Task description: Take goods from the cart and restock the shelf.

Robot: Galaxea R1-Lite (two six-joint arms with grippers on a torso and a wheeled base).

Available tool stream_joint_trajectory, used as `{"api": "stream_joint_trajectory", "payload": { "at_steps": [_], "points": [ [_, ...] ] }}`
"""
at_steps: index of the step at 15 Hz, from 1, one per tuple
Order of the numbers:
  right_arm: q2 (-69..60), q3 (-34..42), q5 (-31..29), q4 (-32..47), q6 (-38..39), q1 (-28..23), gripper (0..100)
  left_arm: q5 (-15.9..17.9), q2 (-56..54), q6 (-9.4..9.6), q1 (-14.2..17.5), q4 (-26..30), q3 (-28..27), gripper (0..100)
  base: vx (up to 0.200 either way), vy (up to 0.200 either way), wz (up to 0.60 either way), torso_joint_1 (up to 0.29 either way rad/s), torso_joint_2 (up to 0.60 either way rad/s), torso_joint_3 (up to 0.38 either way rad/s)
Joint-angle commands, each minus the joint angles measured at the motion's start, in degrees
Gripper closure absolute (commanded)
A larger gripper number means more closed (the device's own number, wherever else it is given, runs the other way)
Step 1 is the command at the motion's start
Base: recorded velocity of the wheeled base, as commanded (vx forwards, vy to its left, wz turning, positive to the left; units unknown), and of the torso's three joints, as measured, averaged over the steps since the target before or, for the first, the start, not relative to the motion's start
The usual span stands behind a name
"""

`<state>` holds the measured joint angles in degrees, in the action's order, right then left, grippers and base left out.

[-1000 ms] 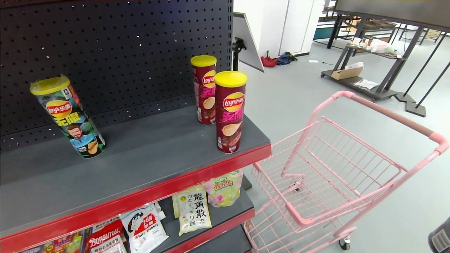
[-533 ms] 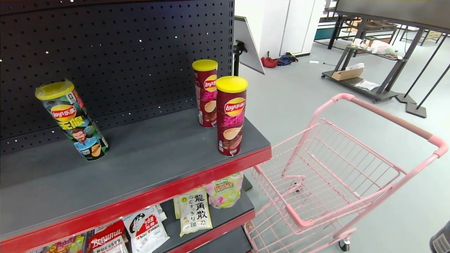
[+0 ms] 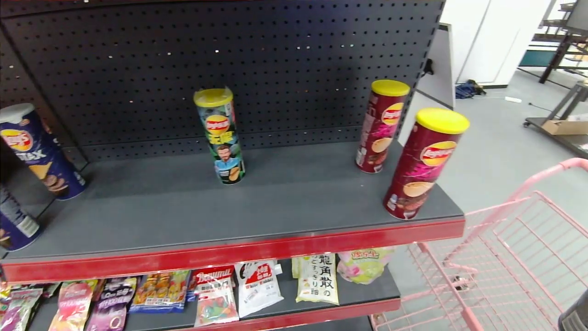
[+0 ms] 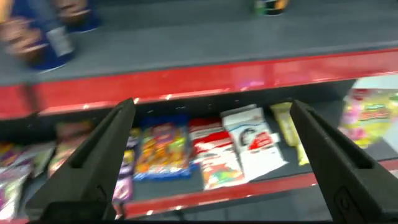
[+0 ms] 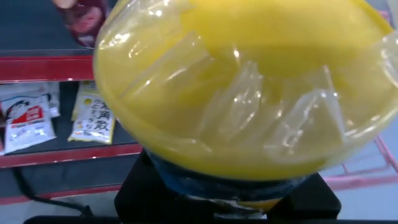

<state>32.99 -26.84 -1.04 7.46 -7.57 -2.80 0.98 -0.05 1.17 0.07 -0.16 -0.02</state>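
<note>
The chip can [image 5: 249, 87] sits in the right gripper [image 5: 227, 202], its yellow lid under crinkled clear film and close to the wrist camera. The black fingers [image 5: 146, 196] are clamped on the can's body just below the lid. Beyond the can are the red front edge of the shelf [image 3: 229, 253] and the bags on the tier under it.

On the shelf's grey top board, a green can [image 3: 220, 138] stands upright near the middle, toward the back edge. Two red cans stand at the right end: one [image 3: 381, 128] near the back, the other [image 3: 425, 165] at the front right corner, just behind the red edge. Two blue cans stand at the left end, one [image 3: 36, 151] farther back and one [image 3: 14, 220] nearer the front, partly cut off. A dark pegboard [image 3: 229, 55] backs the shelf.

The left gripper [image 4: 212, 104] is level with the red front edge, its fingers [image 4: 99, 155] spread wide apart and holding nothing. Snack bags [image 3: 257, 289] lie in a row along the lower shelf [image 3: 367, 299].

The pink wire cart [image 3: 528, 257] stands just beside the shelf's right end.
</note>
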Motion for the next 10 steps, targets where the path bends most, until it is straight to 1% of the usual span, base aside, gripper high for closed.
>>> {"api": "stream_joint_trajectory", "payload": {
  "at_steps": [1, 4, 7, 10],
  "points": [
    [-1.08, 1.0, -0.02, -0.17, 0.01, -0.01, 100, -0.01, 0.05, -0.03, 0.01, -0.02, 0.02, 0, 0.0, 0.0, 0.0, 0.0, 0.0, 0.0],
    [-5.92, 3.46, 0.25, -0.25, 0.45, 0.08, 100, -0.01, 0.05, -0.12, 0.01, -0.02, -0.06, 0, 0.0, 0.0, 0.0, 0.0, 0.0, 0.0],
    [-11.89, 6.1, 2.27, 0.27, 0.28, 0.52, 100, -0.01, 0.05, 0.15, 0.1, -0.02, -0.06, 0, 0.0, 0.0, 0.0, 0.0, 0.0, 0.0],
    [-17.08, 9.0, 3.41, 0.36, 0.1, 2.01, 100, -0.01, 0.05, 0.15, 0.01, -0.02, 0.02, 0, 0.0, 0.2, 0.0, 0.001, 0.0, 0.001]
  ]
}}
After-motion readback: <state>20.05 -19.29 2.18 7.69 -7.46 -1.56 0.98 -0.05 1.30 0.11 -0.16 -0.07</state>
